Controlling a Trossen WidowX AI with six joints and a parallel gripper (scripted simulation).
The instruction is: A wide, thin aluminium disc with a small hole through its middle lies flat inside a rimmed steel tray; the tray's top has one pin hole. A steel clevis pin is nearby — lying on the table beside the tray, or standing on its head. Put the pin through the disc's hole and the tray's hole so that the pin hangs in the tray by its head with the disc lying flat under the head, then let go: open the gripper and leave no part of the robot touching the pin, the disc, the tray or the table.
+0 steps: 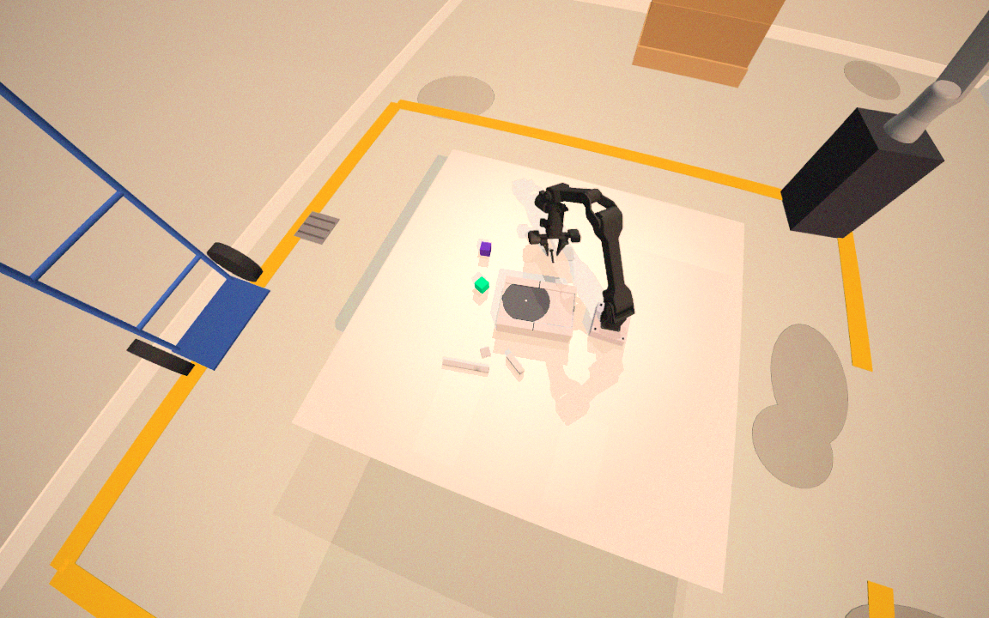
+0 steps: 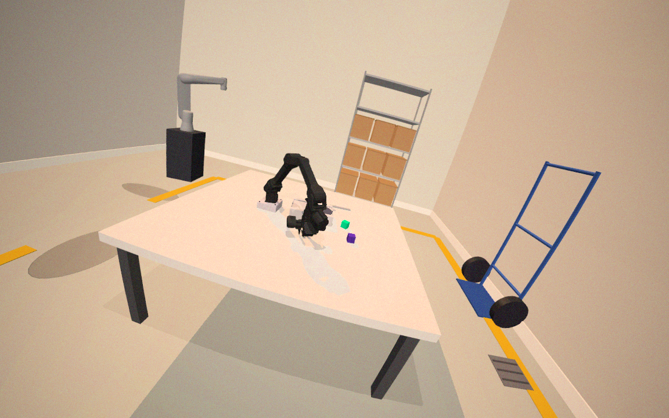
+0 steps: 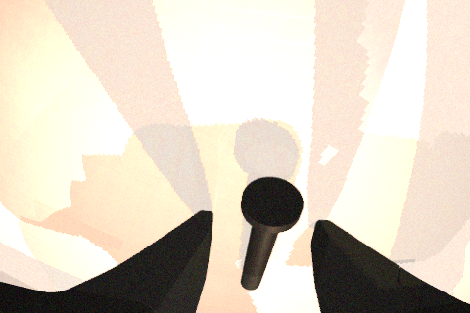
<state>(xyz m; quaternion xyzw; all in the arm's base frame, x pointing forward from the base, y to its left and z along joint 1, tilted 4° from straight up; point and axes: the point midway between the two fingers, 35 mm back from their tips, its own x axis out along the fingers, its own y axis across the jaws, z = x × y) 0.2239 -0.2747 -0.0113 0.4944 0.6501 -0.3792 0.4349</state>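
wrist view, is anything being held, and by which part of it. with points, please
Nothing is held: in this view the steel clevis pin [image 1: 552, 257] [image 3: 271, 203] shows between the partly open jaws, with a gap on either side.
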